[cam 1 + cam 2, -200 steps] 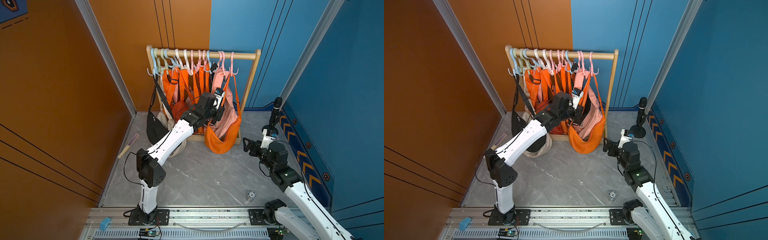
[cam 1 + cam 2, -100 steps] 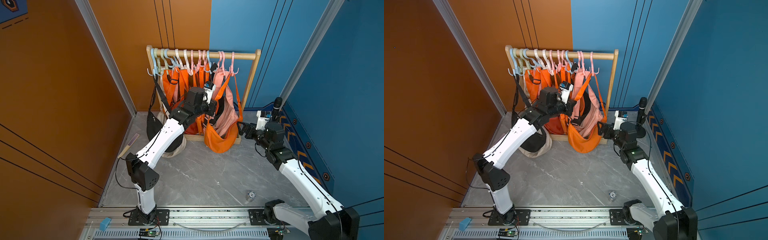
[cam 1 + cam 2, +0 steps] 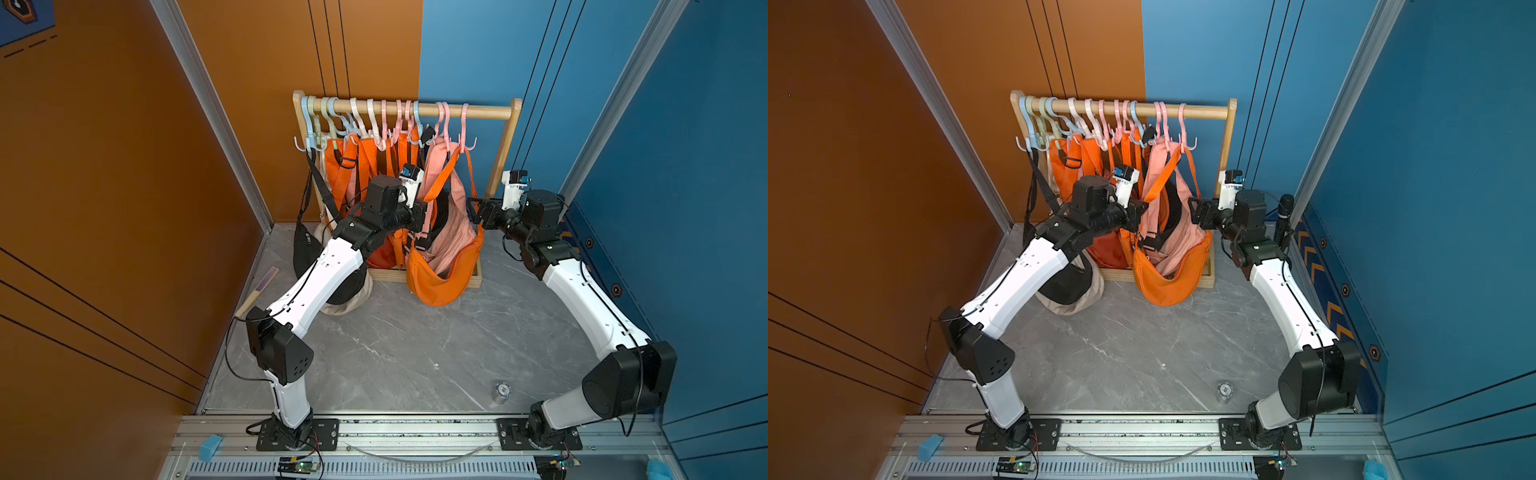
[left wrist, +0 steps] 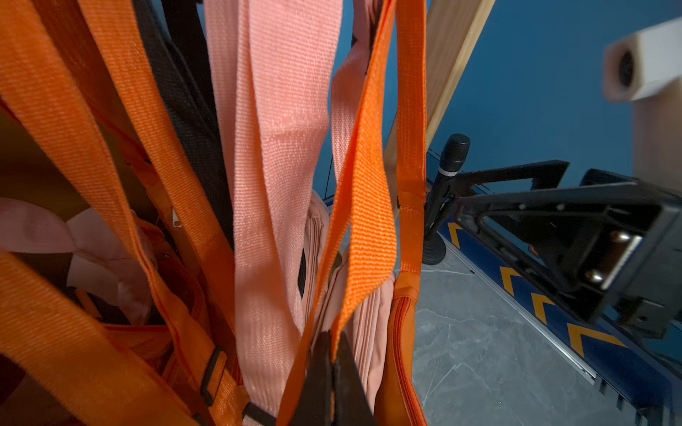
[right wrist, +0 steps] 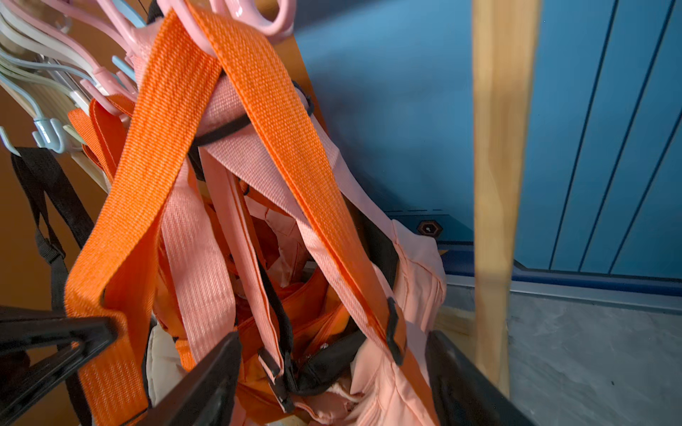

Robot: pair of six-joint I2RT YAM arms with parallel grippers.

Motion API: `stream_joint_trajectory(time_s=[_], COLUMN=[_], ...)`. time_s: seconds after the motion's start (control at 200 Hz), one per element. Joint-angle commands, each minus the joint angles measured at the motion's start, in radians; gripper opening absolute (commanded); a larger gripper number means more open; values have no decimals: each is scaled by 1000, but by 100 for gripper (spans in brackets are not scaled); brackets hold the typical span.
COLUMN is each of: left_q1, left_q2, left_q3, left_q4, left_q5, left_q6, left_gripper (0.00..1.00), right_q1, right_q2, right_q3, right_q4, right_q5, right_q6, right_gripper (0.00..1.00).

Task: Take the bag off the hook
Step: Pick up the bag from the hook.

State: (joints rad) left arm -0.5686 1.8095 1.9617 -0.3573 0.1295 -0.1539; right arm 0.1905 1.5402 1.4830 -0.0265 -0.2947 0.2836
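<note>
Below the rightmost pink hook (image 3: 462, 124), I am pinching the orange bag's (image 3: 436, 286) steeply rising strap (image 4: 369, 206) in the left gripper (image 4: 332, 354), the right gripper (image 5: 334, 339) gaping just right of it.

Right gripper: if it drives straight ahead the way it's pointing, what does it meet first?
The right gripper would probably meet the orange strap first, with the pink bag just behind; depth is unclear.

orange bag (image 3: 436, 286), pink hook (image 3: 464, 124), grey marbled floor (image 3: 415, 345), blue wall (image 3: 478, 50), orange wall (image 3: 249, 62)
</note>
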Motion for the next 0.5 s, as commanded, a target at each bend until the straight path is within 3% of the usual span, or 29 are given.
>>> stream_joint_trajectory(time_s=[0.0,0.22,0.39,0.491], left_q1=[9,17,21,24], left_q2=[-23,-11,0,9], left_q3=[-11,-9,-8,-4], left_q4=[30,39,40,43], left_q5=[34,44,52,57], left_q6=[-11,-11,-12,-13], left_gripper=[0,0,0,0], right_q1=[-4,-5,-7,-8], right_q2=[64,168,203,206], right_q3=[87,202,257,273], right_q4=[-68,-115,-131,-124], right_q5=[-26,-11,-16,-22], right_q6=[-56,-79,-96,-99], right_gripper=[77,72,56,53])
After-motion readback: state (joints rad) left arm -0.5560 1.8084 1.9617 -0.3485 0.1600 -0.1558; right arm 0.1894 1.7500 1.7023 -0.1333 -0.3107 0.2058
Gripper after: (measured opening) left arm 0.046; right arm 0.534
